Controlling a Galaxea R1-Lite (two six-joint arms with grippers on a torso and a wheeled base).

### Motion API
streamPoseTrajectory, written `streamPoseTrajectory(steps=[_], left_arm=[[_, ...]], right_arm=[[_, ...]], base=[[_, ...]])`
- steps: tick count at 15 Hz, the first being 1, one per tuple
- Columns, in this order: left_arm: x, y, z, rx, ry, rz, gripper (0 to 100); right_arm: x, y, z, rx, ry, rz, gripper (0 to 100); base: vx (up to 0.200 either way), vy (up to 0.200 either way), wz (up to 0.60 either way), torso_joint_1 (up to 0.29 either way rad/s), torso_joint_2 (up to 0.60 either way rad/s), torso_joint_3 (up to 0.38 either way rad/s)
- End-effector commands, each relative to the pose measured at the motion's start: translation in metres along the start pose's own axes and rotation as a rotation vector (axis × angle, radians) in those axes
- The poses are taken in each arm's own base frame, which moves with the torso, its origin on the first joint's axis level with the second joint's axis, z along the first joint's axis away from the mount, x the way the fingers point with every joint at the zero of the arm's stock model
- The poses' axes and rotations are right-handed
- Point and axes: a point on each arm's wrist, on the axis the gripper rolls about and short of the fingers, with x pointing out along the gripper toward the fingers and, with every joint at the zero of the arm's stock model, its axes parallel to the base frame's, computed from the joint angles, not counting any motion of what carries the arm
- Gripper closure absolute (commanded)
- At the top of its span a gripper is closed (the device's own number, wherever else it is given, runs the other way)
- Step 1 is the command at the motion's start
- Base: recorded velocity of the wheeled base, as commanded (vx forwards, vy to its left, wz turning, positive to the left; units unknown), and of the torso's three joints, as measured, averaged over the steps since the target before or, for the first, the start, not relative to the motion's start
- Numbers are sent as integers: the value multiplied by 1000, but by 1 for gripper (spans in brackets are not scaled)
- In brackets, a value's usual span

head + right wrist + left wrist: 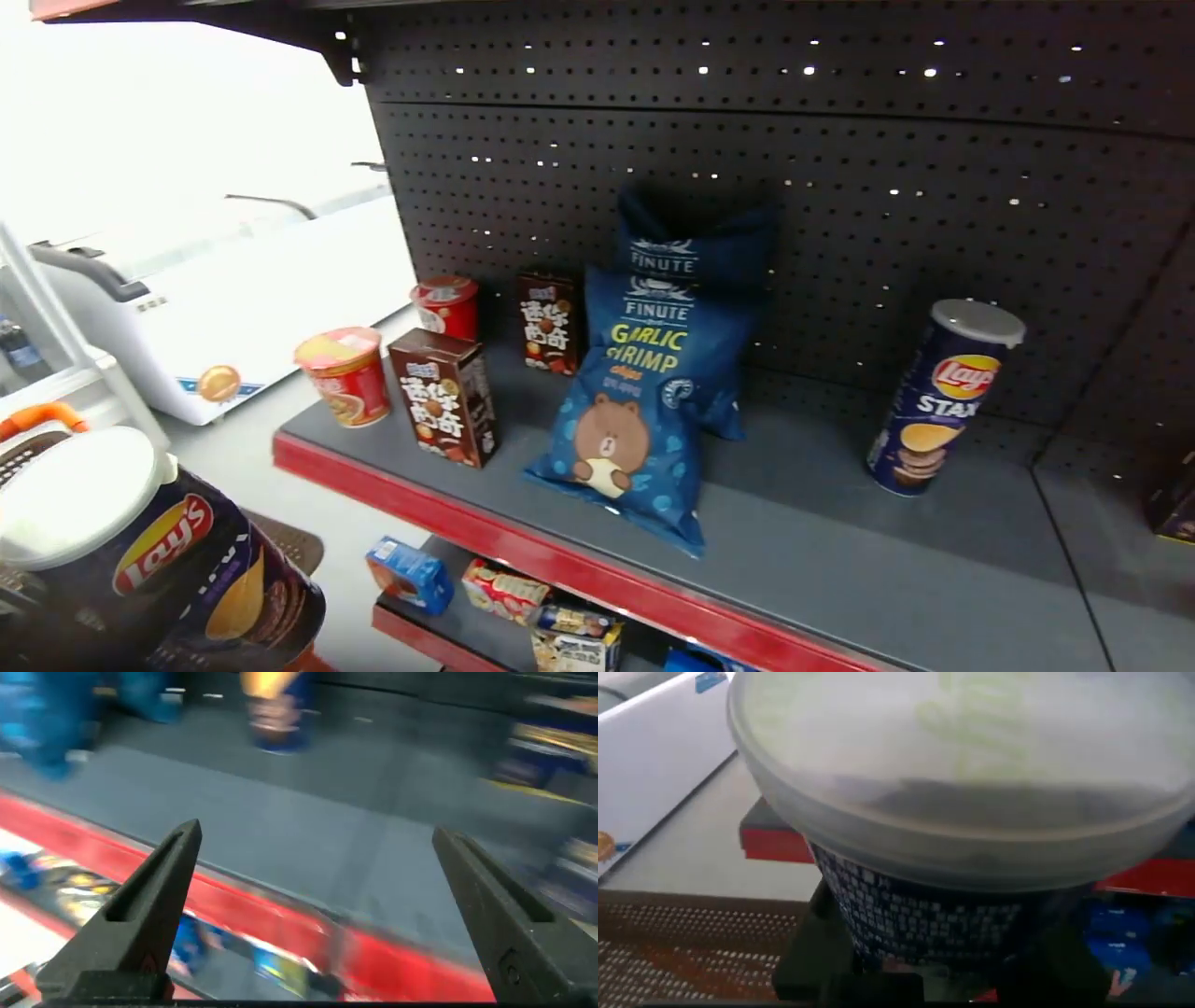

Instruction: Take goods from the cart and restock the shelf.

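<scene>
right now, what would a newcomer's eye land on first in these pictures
A dark blue chip can with a white lid looms close at the lower left of the head view. On the grey shelf, two blue snack bags sit mid-shelf, with a matching upright can alone to their right. The right gripper, fingers open, hovers by the shelf's red edge.

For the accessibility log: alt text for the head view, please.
A dark chip can with a white lid fills the lower left, close to the camera. Beyond it a grey shelf holds two cups, two brown boxes, two blue bags and, apart at the right, a second can standing upright.
</scene>
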Motion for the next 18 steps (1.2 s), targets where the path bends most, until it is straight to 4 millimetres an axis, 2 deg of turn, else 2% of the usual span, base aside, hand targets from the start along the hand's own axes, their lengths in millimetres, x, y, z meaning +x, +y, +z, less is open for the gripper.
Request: streamPoseTrajectory(steps=[1, 4, 11, 14, 18], left_arm=[[-3, 0, -2, 0, -5, 0, 100], [-5, 0, -1, -3, -11, 2, 100], [-7, 0, 0, -3, -26, 5, 100], [-8, 0, 0, -6, -32, 5, 100], [-8, 0, 0, -6, -32, 4, 100]], right_arm=[[0, 0, 0, 0, 1, 1, 0], [0, 0, 0, 0, 1, 1, 0], [0, 0, 0, 0, 1, 1, 0], [0, 0, 0, -2, 1, 1, 0], [0, 0, 0, -2, 1, 1, 0]], base=[[0, 0, -600, 2, 2, 2], [0, 0, -600, 2, 4, 1], [0, 0, 0, 0, 0, 0], [0, 0, -600, -1, -1, 2], [0, 0, 0, 0, 0, 0]])
